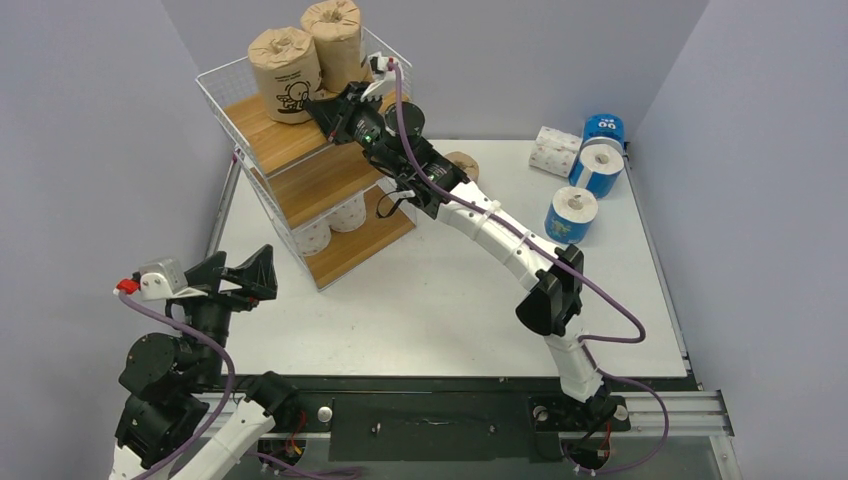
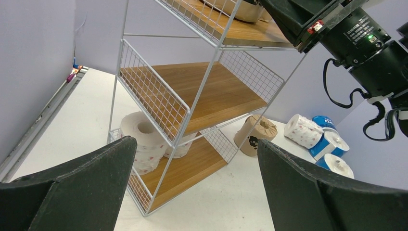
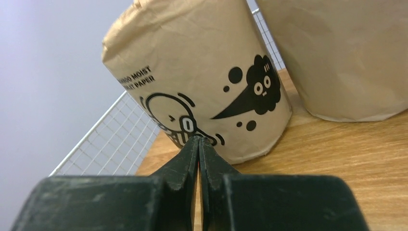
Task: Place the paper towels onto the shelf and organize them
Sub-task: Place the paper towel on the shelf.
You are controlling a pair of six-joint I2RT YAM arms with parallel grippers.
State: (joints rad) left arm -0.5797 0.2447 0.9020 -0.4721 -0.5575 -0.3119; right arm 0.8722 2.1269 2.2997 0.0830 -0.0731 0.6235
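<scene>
The shelf [image 1: 300, 165] stands at the table's back left. Two brown-wrapped paper towels [image 1: 286, 72] [image 1: 333, 40] stand on its top board. My right gripper [image 1: 318, 108] is shut, empty, with its tips [image 3: 199, 140] against the base of the left brown roll [image 3: 192, 72]; the other brown roll [image 3: 337, 53] stands beside it on the board [image 3: 337, 159]. Two white rolls [image 1: 312, 235] [image 1: 348, 212] sit on the bottom tier. My left gripper [image 1: 245, 272] hangs open and empty at the near left, facing the shelf [image 2: 211, 91].
A third brown roll [image 2: 255, 134] stands on the table beside the shelf, partly hidden by the right arm in the top view. At the back right lie a white patterned roll [image 1: 555, 150] and three blue rolls [image 1: 603, 128] [image 1: 598, 165] [image 1: 571, 215]. Grey walls close in on both sides.
</scene>
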